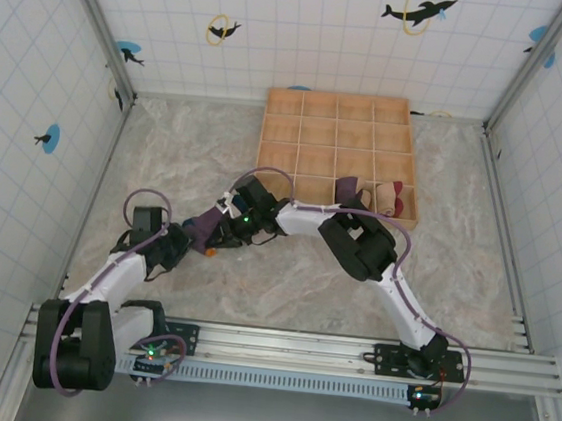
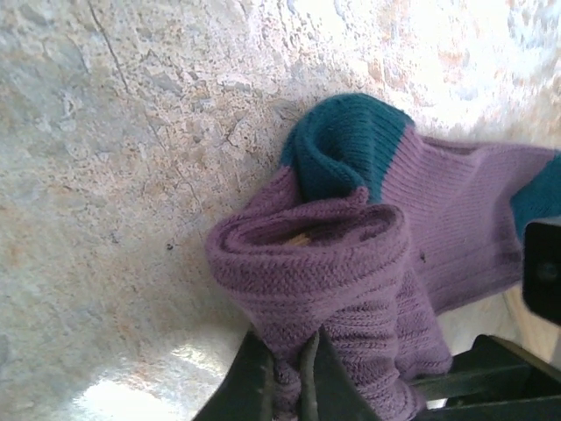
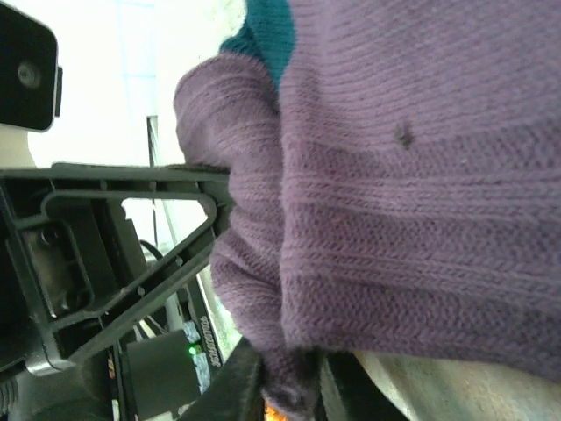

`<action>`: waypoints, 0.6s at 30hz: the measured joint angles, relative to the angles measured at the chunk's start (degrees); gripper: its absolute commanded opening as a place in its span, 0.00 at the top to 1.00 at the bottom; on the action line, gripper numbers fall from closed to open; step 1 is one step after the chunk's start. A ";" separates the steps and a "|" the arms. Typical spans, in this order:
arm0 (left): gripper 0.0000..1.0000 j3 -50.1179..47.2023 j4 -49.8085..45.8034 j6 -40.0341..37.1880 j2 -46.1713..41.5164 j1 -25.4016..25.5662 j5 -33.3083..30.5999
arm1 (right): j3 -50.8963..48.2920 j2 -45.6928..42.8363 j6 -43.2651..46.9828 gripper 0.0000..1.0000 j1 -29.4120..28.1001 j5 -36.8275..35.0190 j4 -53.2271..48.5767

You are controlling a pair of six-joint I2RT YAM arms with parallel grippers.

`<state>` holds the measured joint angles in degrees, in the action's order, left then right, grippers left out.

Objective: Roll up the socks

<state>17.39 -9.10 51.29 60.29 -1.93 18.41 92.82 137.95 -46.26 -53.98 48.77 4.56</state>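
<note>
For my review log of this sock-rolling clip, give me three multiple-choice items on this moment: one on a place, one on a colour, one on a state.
1. Where is the purple sock?
A. held high in the air
B. on the table, in front of the wooden tray
C. inside the tray

2. What colour is its toe?
A. teal
B. orange
C. white

3. How is the left gripper?
A. wide open above the sock
B. shut on the sock's folded end
C. shut on nothing

Answers:
1 B: the top view shows it lying on the table, nearer the arms than the tray.
2 A: the left wrist view shows a teal tip against the purple knit.
3 B: its two fingers pinch bunched purple fabric between them.
</note>
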 measured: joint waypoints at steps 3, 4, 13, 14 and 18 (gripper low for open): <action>1.00 1.40 -1.14 -0.57 1.29 0.00 0.22 | -1.73 -0.85 2.32 0.63 0.02 -1.31 0.46; 1.00 2.01 -2.03 -0.96 1.53 0.00 0.20 | -2.93 -2.10 3.39 0.58 -0.02 -2.40 0.55; 1.00 7.85 -17.97 -6.54 1.57 0.00 0.70 | -16.31 -19.98 18.86 0.41 -2.80 -21.16 -1.75; 1.00 8.11 -19.50 -7.23 1.53 0.00 1.14 | -17.53 -22.05 21.33 0.38 -3.65 -23.74 -1.81; 1.00 8.55 -24.37 -9.18 0.68 0.00 2.14 | -21.38 -27.63 32.20 0.33 -8.96 -34.93 -0.15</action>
<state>25.93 -33.47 42.11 60.97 -1.93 20.56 71.44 110.32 -14.06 -62.94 13.85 4.40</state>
